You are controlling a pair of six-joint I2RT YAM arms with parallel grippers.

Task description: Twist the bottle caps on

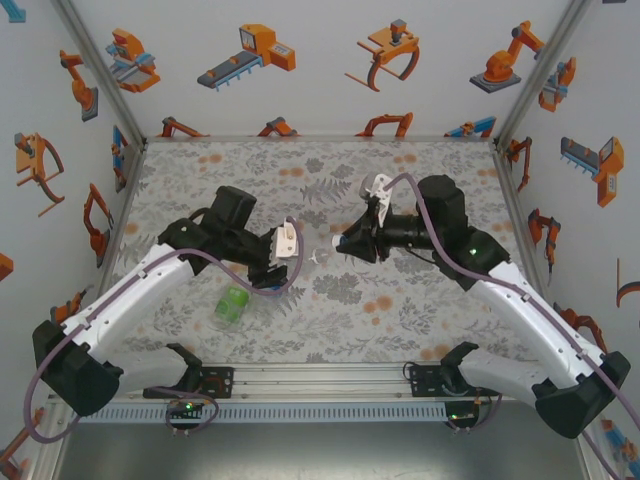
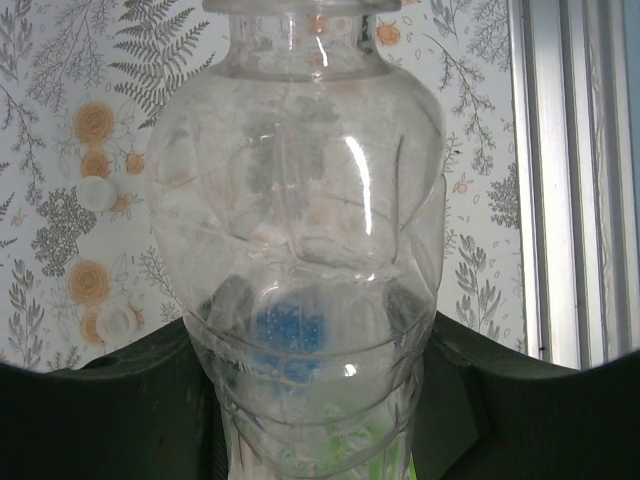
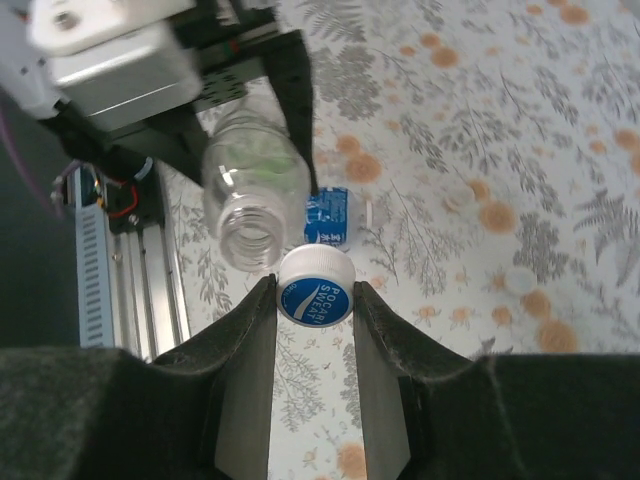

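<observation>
Cap (image 3: 315, 290) sits pinched in the right hand (image 3: 314, 296), just beside the open mouth of the bottle (image 3: 255, 185) that the left hand (image 2: 315, 345) grips in the air; the neck aims toward it, slightly off-centre.

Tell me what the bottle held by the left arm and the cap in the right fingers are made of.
Bottle: likely thin clear plastic with a glossy finish. The floral tabletop shows through it, and bright highlights streak its ridged wall.
Cap: probably moulded opaque plastic, slightly shiny, with a white rim and a blue printed face.
</observation>
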